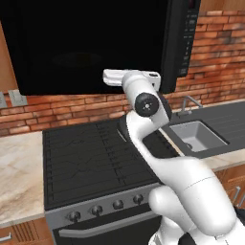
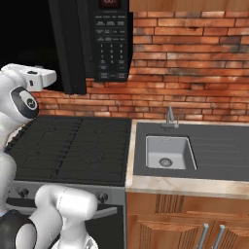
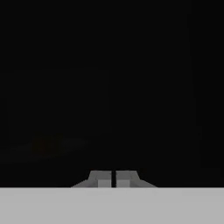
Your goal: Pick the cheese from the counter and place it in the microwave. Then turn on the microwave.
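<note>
Closest to the lens in the hand view are the two finger tips of the tool (image 3: 113, 179), pressed together with just a hairline slit between them and nothing pinched in there. Past them it's all dark, I can't make out anything solid, just a faint reddish smudge low on the left that I can't identify.

From the base cameras, the white arm (image 1: 191, 191) rises over the black stovetop (image 1: 91, 158) and its hand end reaches toward the microwave (image 1: 86, 43), right by the lower edge of the wide dark front. The button panel (image 2: 111, 44) sits on the microwave's right side, red display on top. To the right there's a dark sink (image 2: 168, 151) with a faucet, set in the marble-look worktop (image 2: 185, 186). Brick wall behind. Can't spot the cheese anywhere, so can't say where it sits.
</note>
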Robot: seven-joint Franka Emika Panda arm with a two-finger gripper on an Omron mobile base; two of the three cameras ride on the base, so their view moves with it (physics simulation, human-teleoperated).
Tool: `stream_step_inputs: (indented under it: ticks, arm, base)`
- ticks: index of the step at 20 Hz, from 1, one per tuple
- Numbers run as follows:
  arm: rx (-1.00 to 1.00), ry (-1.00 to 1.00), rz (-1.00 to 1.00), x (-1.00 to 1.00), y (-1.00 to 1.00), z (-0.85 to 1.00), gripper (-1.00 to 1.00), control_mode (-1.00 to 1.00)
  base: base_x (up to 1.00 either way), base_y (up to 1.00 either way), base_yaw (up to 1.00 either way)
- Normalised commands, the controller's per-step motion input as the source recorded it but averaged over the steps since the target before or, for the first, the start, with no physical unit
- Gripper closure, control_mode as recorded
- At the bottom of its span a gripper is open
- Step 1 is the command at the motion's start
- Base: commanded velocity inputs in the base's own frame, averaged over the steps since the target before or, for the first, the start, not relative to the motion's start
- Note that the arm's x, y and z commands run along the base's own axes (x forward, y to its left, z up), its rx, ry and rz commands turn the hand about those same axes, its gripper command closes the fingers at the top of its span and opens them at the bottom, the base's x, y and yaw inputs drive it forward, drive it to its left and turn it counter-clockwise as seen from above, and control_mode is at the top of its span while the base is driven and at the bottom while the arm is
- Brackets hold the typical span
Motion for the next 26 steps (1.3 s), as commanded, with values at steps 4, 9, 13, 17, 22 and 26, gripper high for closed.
stream_step_inputs:
  ticks: [4,9,13,17,22,26]
  arm:
    - [0.00,0.03,0.17,0.52,0.00,0.05,1.00,-1.00]
    - [0.00,0.04,0.14,0.31,0.00,0.15,1.00,-1.00]
    - [0.00,0.05,0.13,0.21,0.00,0.20,1.00,-1.00]
    - [0.00,0.03,0.12,0.21,0.00,0.26,1.00,-1.00]
    - [0.00,0.02,0.10,0.21,0.00,0.31,1.00,-1.00]
    - [0.00,0.03,0.09,0.26,0.00,0.28,1.00,-1.00]
  base:
    - [0.00,0.00,0.00]
    - [0.00,0.00,0.00]
    - [0.00,0.00,0.00]
    - [0.00,0.00,0.00]
    - [0.00,0.00,0.00]
    - [0.00,0.00,0.00]
